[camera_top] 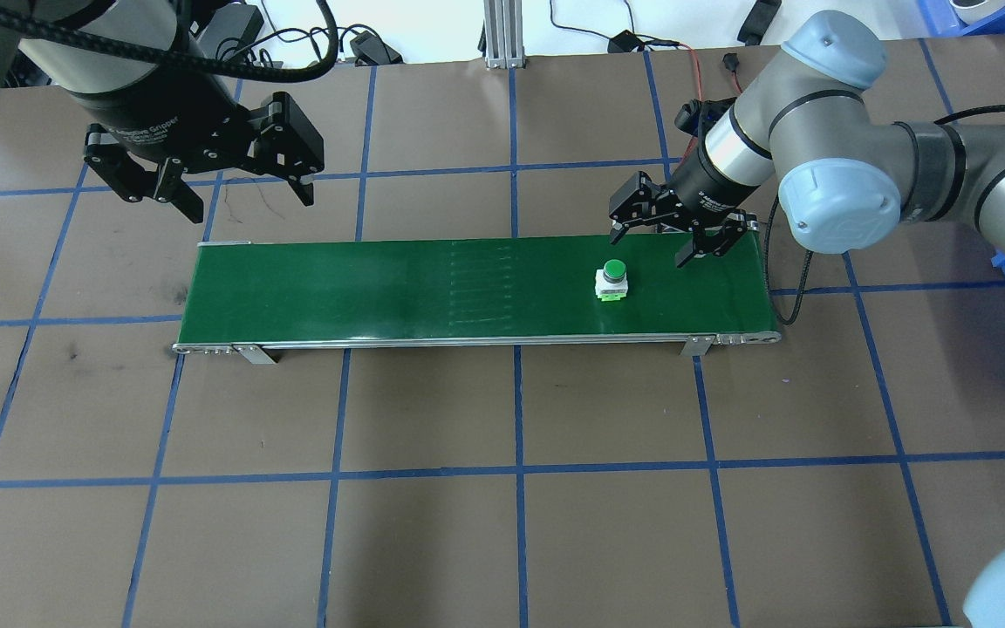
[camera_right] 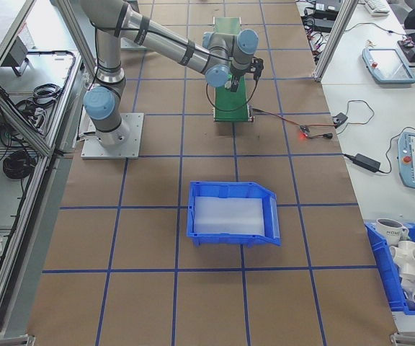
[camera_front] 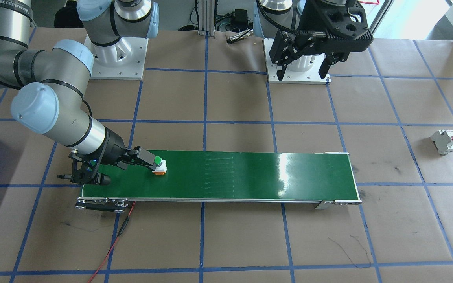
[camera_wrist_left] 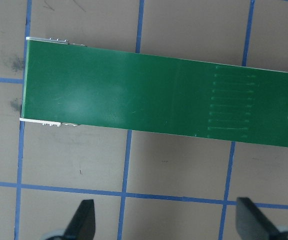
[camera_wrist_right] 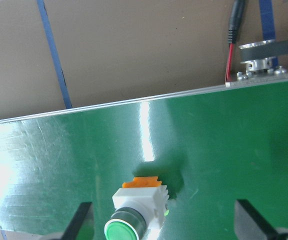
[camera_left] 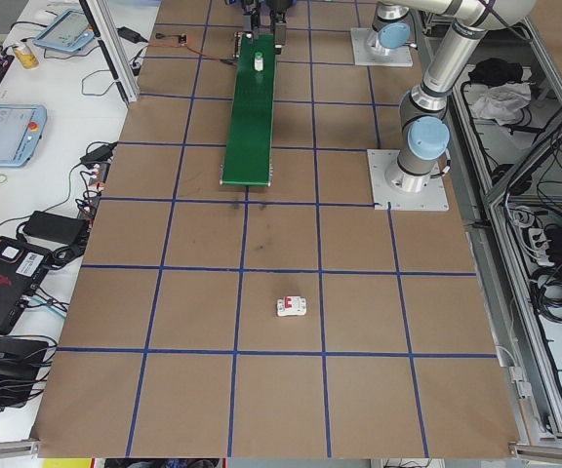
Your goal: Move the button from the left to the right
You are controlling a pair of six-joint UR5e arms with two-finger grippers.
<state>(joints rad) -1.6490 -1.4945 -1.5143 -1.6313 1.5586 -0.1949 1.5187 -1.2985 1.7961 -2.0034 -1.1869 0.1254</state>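
Observation:
The button [camera_top: 613, 281], with a green cap, white body and orange base, stands on the green conveyor belt [camera_top: 398, 288] near its right end. It also shows in the front view as button [camera_front: 158, 165] and in the right wrist view as button [camera_wrist_right: 139, 212]. My right gripper [camera_top: 655, 242] hangs open just over it. In the right wrist view the button sits between the spread fingers [camera_wrist_right: 83, 221], nearer the left one, ungripped. My left gripper [camera_top: 245, 199] is open and empty, raised behind the belt's left end, with only belt and table under it in its wrist view.
A white circuit breaker [camera_front: 444, 141] with a red lever lies on the table beyond the belt's left end. A blue bin [camera_right: 233, 213] stands on the robot's right. A red wire [camera_front: 112, 243] runs from the belt's right end.

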